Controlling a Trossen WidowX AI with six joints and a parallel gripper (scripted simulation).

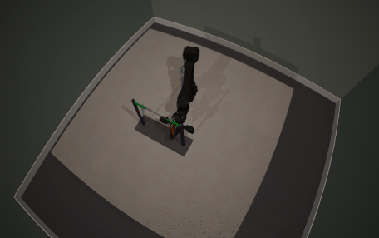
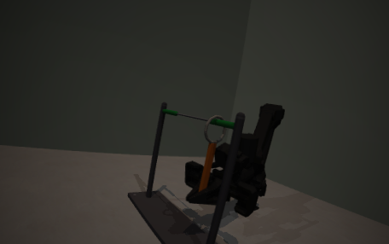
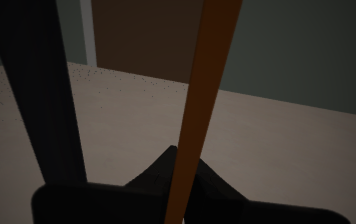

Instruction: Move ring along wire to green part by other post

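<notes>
My gripper (image 1: 171, 137) (image 2: 200, 195) (image 3: 178, 152) is shut on the orange handle (image 1: 173, 131) (image 2: 207, 166) (image 3: 200, 85) near its lower end. The handle leans slightly, with the grey ring (image 2: 205, 129) above it. The wire passes through the ring at the inner end of the green part (image 1: 173, 122) (image 2: 226, 124) by the near post (image 1: 182, 135) (image 2: 232, 158) (image 3: 42, 90). The thin grey wire (image 1: 154, 111) (image 2: 192, 117) runs to the other green part (image 1: 140, 106) (image 2: 170, 113) at the far post (image 1: 138, 113) (image 2: 156, 149). Whether the ring touches the wire cannot be told.
The dark base plate (image 1: 155, 135) (image 2: 149, 209) joins both posts below the wire. In the exterior view, the near post stands in front of part of the gripper body. The arm (image 1: 188, 81) reaches in from the back. Low pale borders edge the floor.
</notes>
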